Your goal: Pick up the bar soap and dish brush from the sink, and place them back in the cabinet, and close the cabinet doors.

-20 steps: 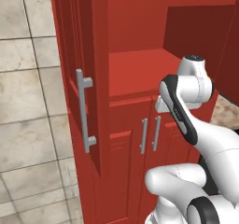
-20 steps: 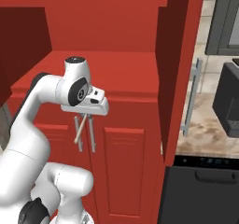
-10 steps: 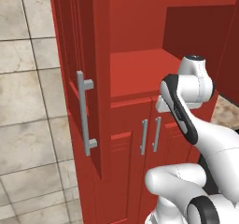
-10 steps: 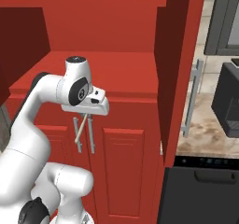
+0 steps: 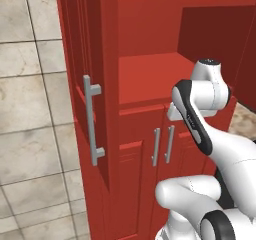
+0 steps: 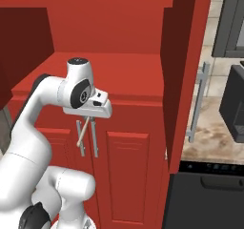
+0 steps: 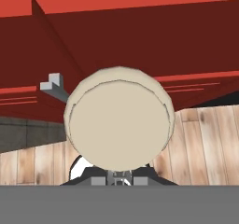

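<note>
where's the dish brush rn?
In the gripper: in the right base view the dish brush hangs as a tan stick below the hand, in front of the lower door handles, beneath the cabinet shelf.

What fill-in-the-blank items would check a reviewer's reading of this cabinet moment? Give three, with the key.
1. The gripper is shut on the handle of the ____, whose round beige head shows in the hand view.
2. Both cabinet doors of the tall cabinet stand ____.
3. The shelf in front of the arm is glossy ____.

Missing words: dish brush; open; red
</note>
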Controlling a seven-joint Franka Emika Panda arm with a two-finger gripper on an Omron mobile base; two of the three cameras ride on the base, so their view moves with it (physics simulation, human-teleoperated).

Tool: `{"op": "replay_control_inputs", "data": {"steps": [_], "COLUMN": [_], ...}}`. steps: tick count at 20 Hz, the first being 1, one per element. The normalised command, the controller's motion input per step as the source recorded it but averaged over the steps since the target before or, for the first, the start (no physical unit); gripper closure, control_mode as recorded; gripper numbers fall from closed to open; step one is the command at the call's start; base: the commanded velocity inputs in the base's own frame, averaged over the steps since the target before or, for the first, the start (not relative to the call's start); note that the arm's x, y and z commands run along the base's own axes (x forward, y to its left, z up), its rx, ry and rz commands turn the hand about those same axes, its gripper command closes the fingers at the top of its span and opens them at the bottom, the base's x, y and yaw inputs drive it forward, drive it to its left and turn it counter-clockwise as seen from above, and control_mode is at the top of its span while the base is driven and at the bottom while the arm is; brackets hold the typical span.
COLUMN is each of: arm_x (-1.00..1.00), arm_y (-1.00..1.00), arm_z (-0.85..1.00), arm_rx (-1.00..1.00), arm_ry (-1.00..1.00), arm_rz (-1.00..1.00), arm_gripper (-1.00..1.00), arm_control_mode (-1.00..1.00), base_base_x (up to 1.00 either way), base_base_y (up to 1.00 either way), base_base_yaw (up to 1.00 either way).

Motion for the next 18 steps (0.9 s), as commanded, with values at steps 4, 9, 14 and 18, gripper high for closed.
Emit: {"op": "replay_control_inputs", "data": {"steps": [4,9,14,18], "arm_x": [0.0,0.0,0.0,0.26], "arm_y": [0.0,0.0,0.0,0.0], "arm_z": [0.0,0.0,0.0,0.0], "arm_rx": [0.0,0.0,0.0,0.0], "arm_ry": [0.0,0.0,0.0,-0.03], "arm_rz": [0.0,0.0,0.0,0.0], "arm_gripper": [1.0,1.0,1.0,1.0], "arm_control_mode": [1.0,1.0,1.0,-1.0], "base_base_x": [0.26,0.22,0.22,0.08], "base_base_y": [0.0,0.0,0.0,0.0], "base_base_yaw": [0.09,0.07,0.01,0.0]}}
